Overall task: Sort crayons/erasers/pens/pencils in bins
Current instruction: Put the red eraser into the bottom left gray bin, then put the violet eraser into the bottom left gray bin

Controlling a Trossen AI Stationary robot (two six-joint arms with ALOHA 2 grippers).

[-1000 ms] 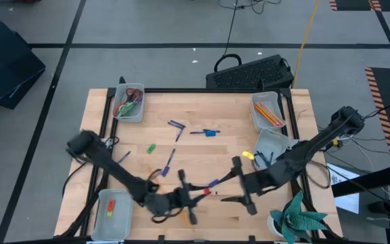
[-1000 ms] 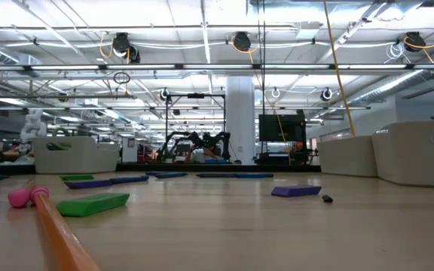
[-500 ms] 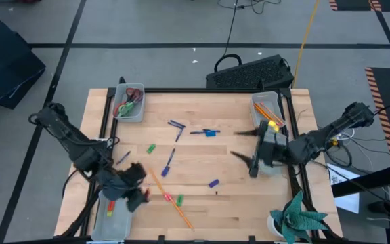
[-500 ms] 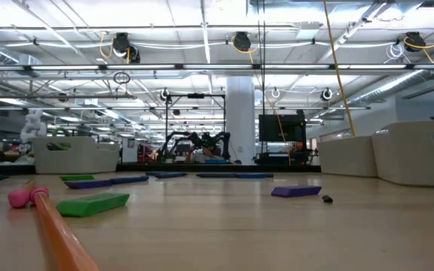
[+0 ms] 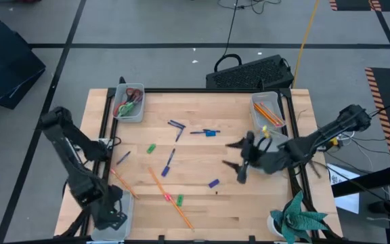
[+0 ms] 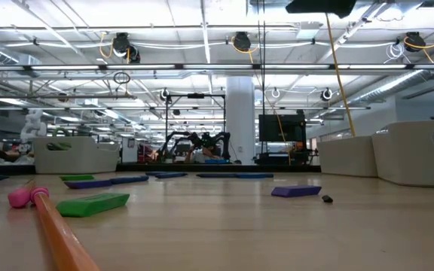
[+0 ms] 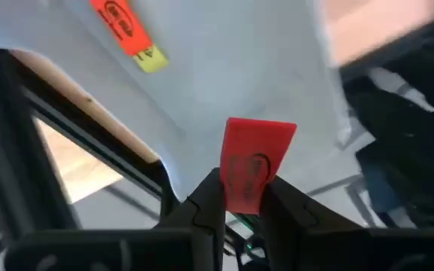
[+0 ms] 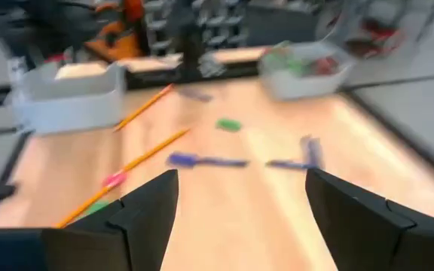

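High view first: the left gripper [image 5: 107, 215] is now placed over the near-left bin [image 5: 122, 218], having been carried there from mid-worktop within the last second, while the right gripper [image 5: 239, 157] has been drawn back from the bins on the right edge towards the loose items. Two pencils [image 5: 170, 198] lie apart on the worktop [image 5: 195, 183], with pens [image 5: 168, 161] and a green eraser [image 5: 151, 148] scattered farther back. Low view: a pencil [image 6: 59, 239] with a pink eraser tip is seen close by, beside a green piece [image 6: 93, 204] and a purple piece [image 6: 295, 191]; neither gripper is shown at worktop level. Left wrist view: a red eraser [image 7: 251, 164] is clenched between the fingers [image 7: 206, 207] above the bin's pale floor, where a red and yellow eraser already lies. A release into this bin is judged to be the step in hand. Right wrist view: the right fingers [image 8: 145, 218] are held wide apart with nothing between them, facing the pens [image 8: 202, 160] and pencils [image 8: 145, 150], so a fresh pick appears to be in preparation.
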